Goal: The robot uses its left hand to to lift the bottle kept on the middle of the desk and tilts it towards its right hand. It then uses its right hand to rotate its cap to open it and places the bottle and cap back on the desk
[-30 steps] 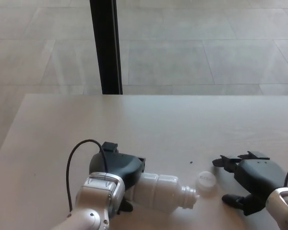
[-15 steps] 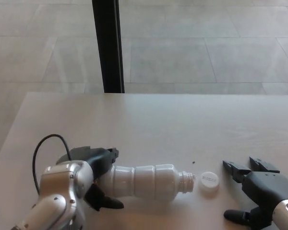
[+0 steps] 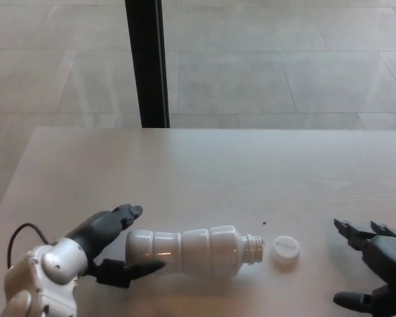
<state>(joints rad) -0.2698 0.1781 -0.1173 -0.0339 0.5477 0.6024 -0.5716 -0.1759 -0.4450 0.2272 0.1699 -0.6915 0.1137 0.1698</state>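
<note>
The bottle [image 3: 188, 250] lies on its side on the desk [image 3: 204, 172], near the front edge and about the middle of its width. It is white and ribbed, with its base toward the robot's left and its open, threaded neck pointing toward the right. The cap [image 3: 285, 248] is off; it rests flat on the desk just beside the neck, a small gap between them.

The left hand [image 3: 109, 244] is at the bottle's base, released and holding nothing. Its fingers [image 3: 119, 216] are spread: the upper ones reach out above the base, and the lower digit is raised off the desk, overlapping the near side of the base end. Whether any tip touches the bottle cannot be told. A black cable loops by the silver wrist.

The right hand [image 3: 376, 274] is at the lower right corner, partly cut by the frame, well apart from the cap. It too is released, fingers apart and empty.

A tiny dark speck [image 3: 264, 222] sits on the desk behind the neck. Beyond the desk's far edge are a tiled floor and a black post [image 3: 146, 63].
</note>
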